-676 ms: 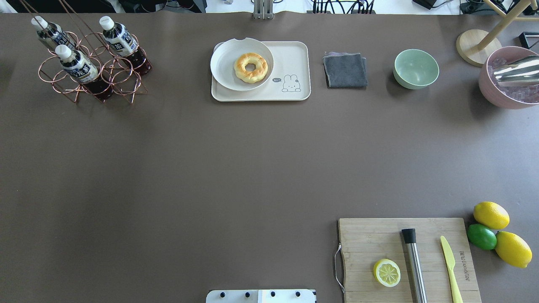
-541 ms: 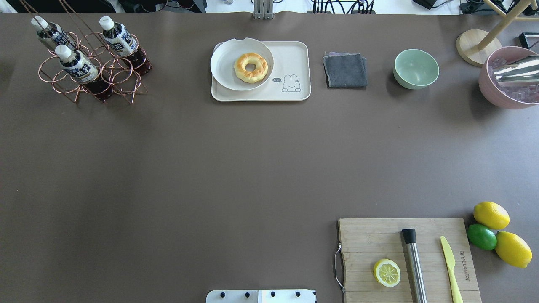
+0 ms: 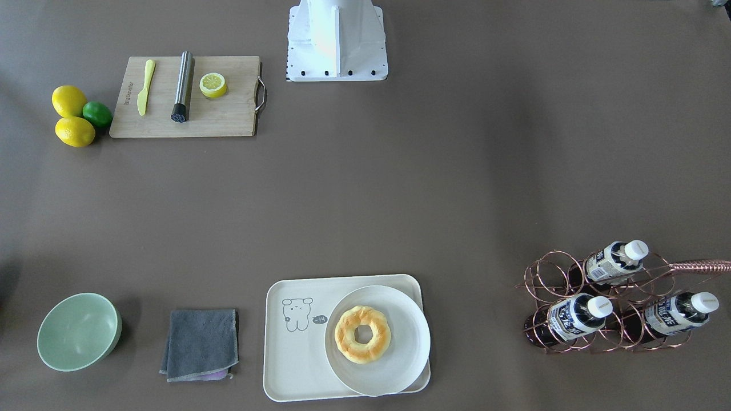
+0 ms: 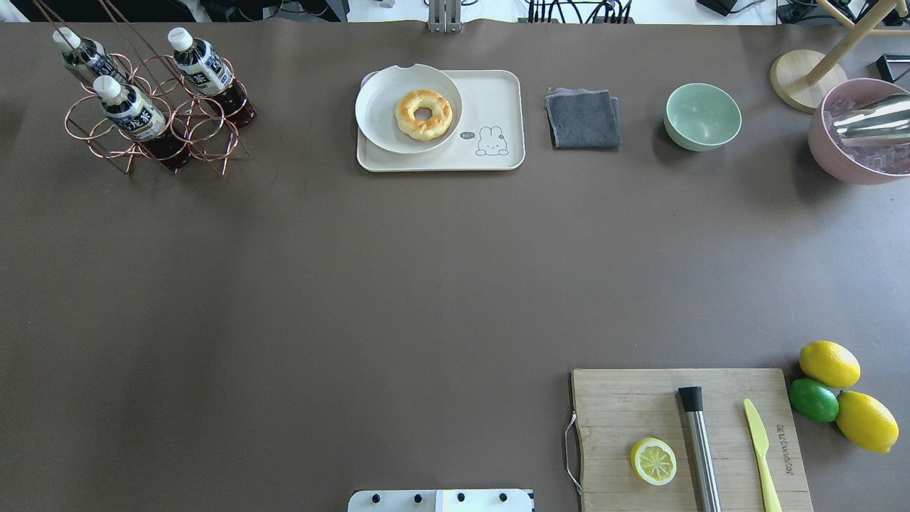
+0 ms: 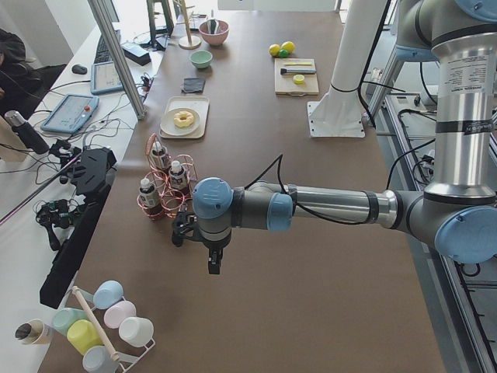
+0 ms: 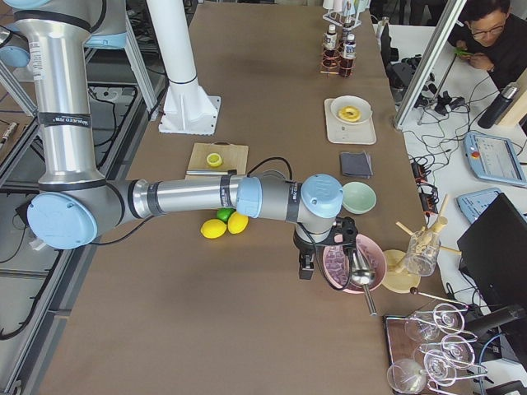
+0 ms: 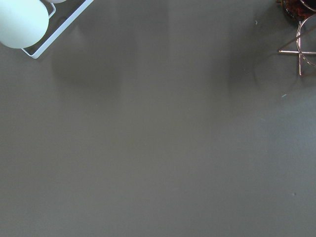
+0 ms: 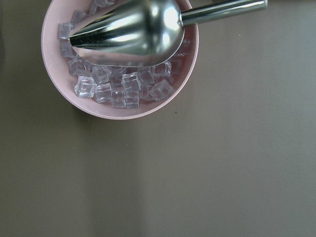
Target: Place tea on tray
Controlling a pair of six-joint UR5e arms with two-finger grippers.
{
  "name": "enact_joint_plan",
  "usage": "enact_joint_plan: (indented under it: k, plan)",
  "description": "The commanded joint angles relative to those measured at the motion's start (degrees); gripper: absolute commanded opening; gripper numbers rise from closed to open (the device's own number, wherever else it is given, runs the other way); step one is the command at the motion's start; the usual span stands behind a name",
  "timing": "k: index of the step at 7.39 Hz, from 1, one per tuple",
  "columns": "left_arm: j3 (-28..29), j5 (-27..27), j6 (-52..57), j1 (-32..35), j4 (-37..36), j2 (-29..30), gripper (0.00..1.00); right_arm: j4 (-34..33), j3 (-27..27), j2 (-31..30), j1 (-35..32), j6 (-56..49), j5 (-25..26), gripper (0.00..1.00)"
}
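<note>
Three tea bottles stand in a copper wire rack (image 4: 213,142) at the far left: one in front (image 4: 131,114), two behind (image 4: 202,67) (image 4: 82,53). They also show in the front view (image 3: 577,317). The cream tray (image 4: 498,92) with the line-drawn animal lies at the far middle, its right half bare. My left gripper (image 5: 213,264) shows only in the exterior left view, hanging over the table nearer the camera than the rack; I cannot tell if it is open. My right gripper (image 6: 305,267) shows only in the exterior right view, beside the pink ice bowl (image 6: 350,265); I cannot tell its state.
A round plate with a doughnut (image 4: 424,114) covers the tray's left half. A grey cloth (image 4: 583,119), green bowl (image 4: 702,116) and pink bowl of ice with scoop (image 4: 857,135) lie to the right. A cutting board (image 4: 640,412) with lemon half, muddler and knife is near right.
</note>
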State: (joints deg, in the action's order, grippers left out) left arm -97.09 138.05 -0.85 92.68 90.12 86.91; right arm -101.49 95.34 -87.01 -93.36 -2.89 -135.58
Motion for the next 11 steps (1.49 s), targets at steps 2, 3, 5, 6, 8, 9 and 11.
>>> enact_joint_plan:
  k: [2,3,5,6,8,9,11]
  plan:
    - [0.84,0.38,-3.37,-0.04,-0.12,0.9,0.98,1.73,-0.6,0.52,0.98,0.08,-0.03,1.0]
    - [0.76,0.3,-3.37,0.04,-0.12,0.46,0.98,1.91,-0.6,0.44,0.98,-0.01,-0.12,1.0]
    - [1.11,0.03,-3.37,0.04,-0.2,0.46,0.98,2.0,0.02,0.43,1.42,-0.36,-0.04,1.0]
    - [1.29,0.03,-3.28,0.04,-0.2,0.28,0.98,2.0,0.19,0.52,2.82,-0.27,0.05,1.0]
    - [1.55,0.29,-3.28,0.22,-0.29,0.37,0.98,2.96,0.63,0.44,2.92,0.08,-0.3,1.0]
    - [1.64,0.29,-3.28,0.22,-0.38,0.37,0.98,2.96,1.07,-0.09,2.83,0.17,-0.3,1.0]
    - [1.73,0.29,-3.37,0.22,-0.38,0.37,0.98,2.96,0.81,0.34,2.83,0.26,-0.04,1.0]
